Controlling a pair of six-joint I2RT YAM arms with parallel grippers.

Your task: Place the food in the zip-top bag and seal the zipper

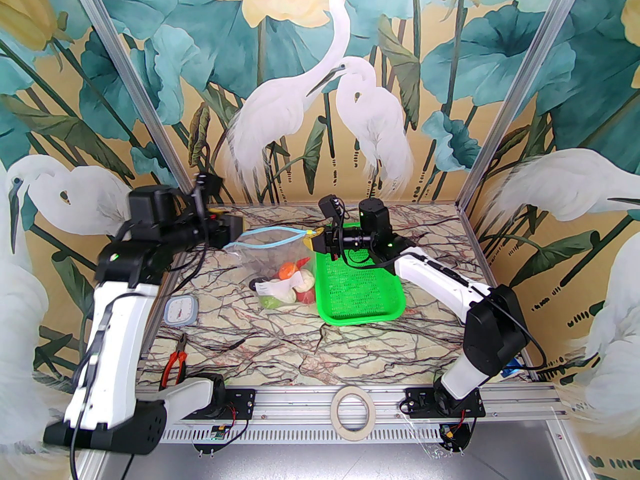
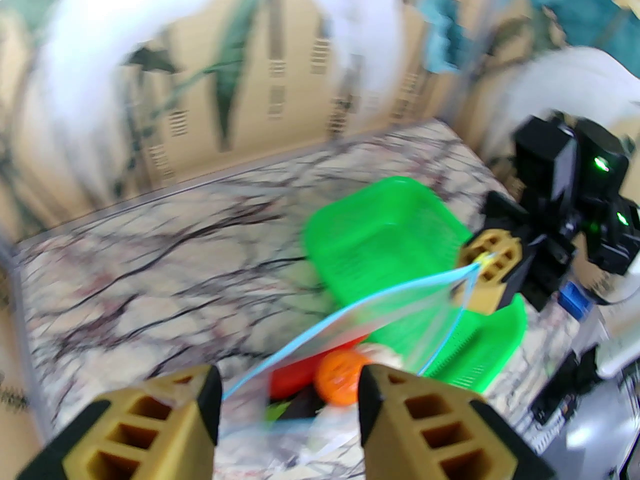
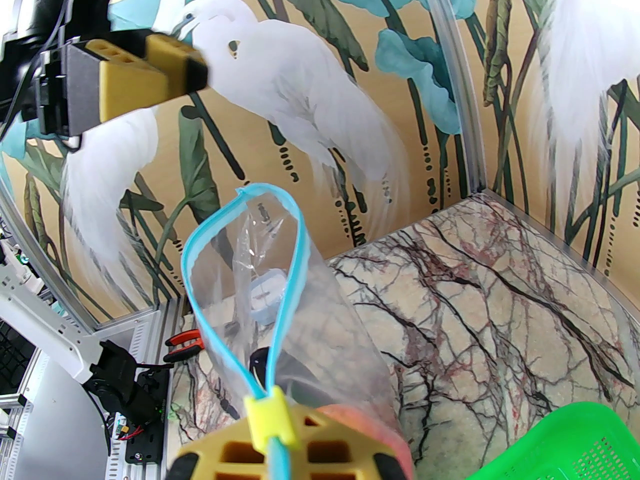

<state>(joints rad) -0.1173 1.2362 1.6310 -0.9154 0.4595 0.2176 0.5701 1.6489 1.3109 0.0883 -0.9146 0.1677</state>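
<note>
The clear zip-top bag (image 1: pixel 272 263) hangs from its right corner, its bottom resting on the table. The food lies inside: an orange (image 1: pixel 286 269), a red tomato (image 1: pixel 306 295), a green apple (image 1: pixel 270 302) and white pieces. My right gripper (image 1: pixel 316 238) is shut on the end of the light-blue zipper (image 3: pixel 295 248), at the yellow slider (image 3: pixel 272 423). The zipper's two strips stand apart in a loop. My left gripper (image 1: pixel 239 230) is open beside the bag's left corner, holding nothing. In the right wrist view the left gripper (image 3: pixel 197 70) is above and apart from the bag's far end.
A green mesh basket (image 1: pixel 360 288) sits right of the bag, under the right arm. A small white square timer (image 1: pixel 180 310) and orange-handled pliers (image 1: pixel 175 360) lie at the table's left. A tape roll (image 1: pixel 354 410) rests on the front rail.
</note>
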